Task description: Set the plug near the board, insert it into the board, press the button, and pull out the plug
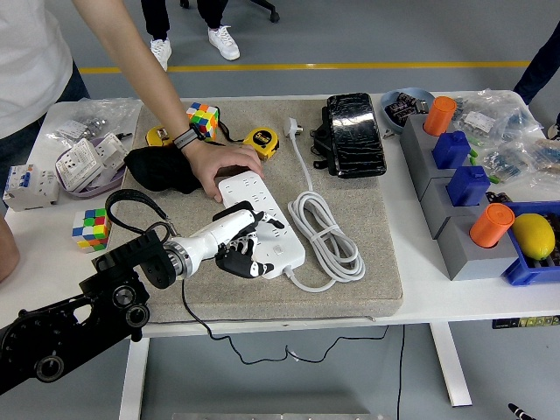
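Centre-left of the frame, my left hand (238,245) curls its fingers over what I take for the rigid, light black plug, mostly hidden, on the long white plastic power strip (262,223); I'd grip its flat sides.

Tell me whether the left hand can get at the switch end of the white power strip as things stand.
Probably yes. The left hand already lies over the near end of the white power strip; the person's hand holds only the far end. The switch itself is visible just right of the robot's fingers.
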Robot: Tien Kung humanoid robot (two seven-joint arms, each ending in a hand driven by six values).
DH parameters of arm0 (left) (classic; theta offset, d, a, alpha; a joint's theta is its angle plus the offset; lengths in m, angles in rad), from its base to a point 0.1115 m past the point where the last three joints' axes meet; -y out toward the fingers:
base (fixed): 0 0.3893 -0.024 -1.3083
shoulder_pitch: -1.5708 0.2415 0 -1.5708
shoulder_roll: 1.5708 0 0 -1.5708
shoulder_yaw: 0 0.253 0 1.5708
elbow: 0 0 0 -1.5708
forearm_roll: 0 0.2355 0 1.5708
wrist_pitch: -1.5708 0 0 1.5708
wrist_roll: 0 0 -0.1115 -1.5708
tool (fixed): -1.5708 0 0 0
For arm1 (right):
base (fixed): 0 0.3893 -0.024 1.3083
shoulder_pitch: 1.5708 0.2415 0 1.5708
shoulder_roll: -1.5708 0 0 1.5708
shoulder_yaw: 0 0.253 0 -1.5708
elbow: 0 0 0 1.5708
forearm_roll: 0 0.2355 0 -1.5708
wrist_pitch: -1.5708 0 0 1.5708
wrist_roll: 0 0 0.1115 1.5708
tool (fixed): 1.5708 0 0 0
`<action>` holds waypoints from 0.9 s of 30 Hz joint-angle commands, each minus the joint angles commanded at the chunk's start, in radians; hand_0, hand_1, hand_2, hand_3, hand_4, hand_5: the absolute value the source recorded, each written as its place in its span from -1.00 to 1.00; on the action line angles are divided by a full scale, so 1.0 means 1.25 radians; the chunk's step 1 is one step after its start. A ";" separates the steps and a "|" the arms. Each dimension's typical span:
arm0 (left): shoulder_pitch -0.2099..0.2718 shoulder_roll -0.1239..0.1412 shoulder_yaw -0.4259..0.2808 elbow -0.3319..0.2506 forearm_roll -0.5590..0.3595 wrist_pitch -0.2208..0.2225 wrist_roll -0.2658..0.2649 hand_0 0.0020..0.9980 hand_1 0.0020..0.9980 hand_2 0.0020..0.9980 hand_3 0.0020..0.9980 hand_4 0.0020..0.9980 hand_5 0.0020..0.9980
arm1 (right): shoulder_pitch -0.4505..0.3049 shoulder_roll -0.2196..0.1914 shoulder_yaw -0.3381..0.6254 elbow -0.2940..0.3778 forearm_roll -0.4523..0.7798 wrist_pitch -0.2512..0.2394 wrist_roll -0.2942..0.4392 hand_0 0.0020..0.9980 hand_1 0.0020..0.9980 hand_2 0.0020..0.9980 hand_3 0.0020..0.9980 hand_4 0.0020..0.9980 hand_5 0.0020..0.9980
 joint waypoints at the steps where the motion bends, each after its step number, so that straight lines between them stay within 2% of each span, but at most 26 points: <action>1: 0.004 -0.001 -0.003 0.004 -0.013 0.017 -0.015 -0.85 -0.84 -0.65 0.38 0.31 -1.00 | 0.000 0.000 0.000 0.000 0.000 0.000 0.000 0.15 0.28 0.21 0.08 0.85 -0.06; 3: 0.009 -0.003 -0.005 0.012 -0.044 0.051 -0.048 -0.85 -0.84 -0.65 0.38 0.31 -1.00 | -0.001 0.001 0.001 0.001 -0.001 0.000 0.000 0.15 0.28 0.21 0.08 0.85 -0.06; 4: 0.011 -0.003 -0.006 0.016 -0.060 0.072 -0.067 -0.75 -0.81 -0.58 0.26 0.56 -0.64 | -0.001 0.001 0.001 0.001 -0.001 0.000 0.000 0.15 0.28 0.21 0.08 0.85 -0.06; 9: 0.023 -0.008 -0.006 0.042 -0.175 0.187 -0.190 -0.75 -0.81 -0.58 0.26 0.56 -0.64 | -0.001 0.001 -0.001 0.000 -0.001 -0.001 0.000 0.15 0.28 0.21 0.08 0.85 -0.06; 10: 0.025 -0.009 -0.005 0.048 -0.201 0.207 -0.218 -0.54 -0.39 -0.27 0.19 0.62 -0.50 | -0.001 0.001 -0.001 0.000 0.000 -0.001 0.000 0.15 0.28 0.21 0.08 0.85 -0.06; 11: 0.026 -0.011 -0.004 0.052 -0.223 0.219 -0.241 -0.54 -0.39 -0.27 0.19 0.62 -0.50 | -0.001 0.001 0.000 0.000 0.000 -0.001 0.000 0.15 0.28 0.21 0.08 0.85 -0.06; 13: 0.030 -0.014 -0.004 0.063 -0.260 0.235 -0.280 -0.54 -0.39 -0.27 0.19 0.62 -0.50 | -0.001 0.002 0.001 0.000 0.000 -0.001 0.000 0.15 0.28 0.21 0.08 0.85 -0.06; 15: 0.032 -0.016 -0.004 0.069 -0.278 0.243 -0.300 -0.54 -0.39 -0.27 0.19 0.62 -0.50 | 0.000 0.002 0.001 0.001 -0.001 -0.001 0.000 0.15 0.28 0.21 0.08 0.85 -0.06; 16: 0.034 -0.018 -0.005 0.075 -0.288 0.251 -0.313 -0.20 0.03 0.07 0.11 0.67 -0.47 | 0.000 0.002 0.001 0.001 -0.001 -0.001 0.000 0.14 0.28 0.21 0.08 0.85 -0.06; 21: 0.041 -0.021 -0.002 0.097 -0.338 0.266 -0.350 -0.20 0.03 0.07 0.11 0.67 -0.47 | -0.001 0.001 0.000 0.000 0.000 -0.001 0.000 0.14 0.28 0.21 0.08 0.85 -0.06; 22: 0.042 -0.021 0.000 0.101 -0.349 0.267 -0.359 0.14 0.29 0.21 0.15 0.72 -0.45 | -0.001 0.001 0.000 0.000 0.000 -0.001 0.000 0.14 0.28 0.21 0.08 0.85 -0.06; 27: 0.048 -0.021 0.006 0.120 -0.413 0.278 -0.426 0.14 0.29 0.21 0.15 0.72 -0.45 | -0.001 0.002 0.000 0.000 0.000 -0.001 0.000 0.14 0.28 0.21 0.08 0.85 -0.06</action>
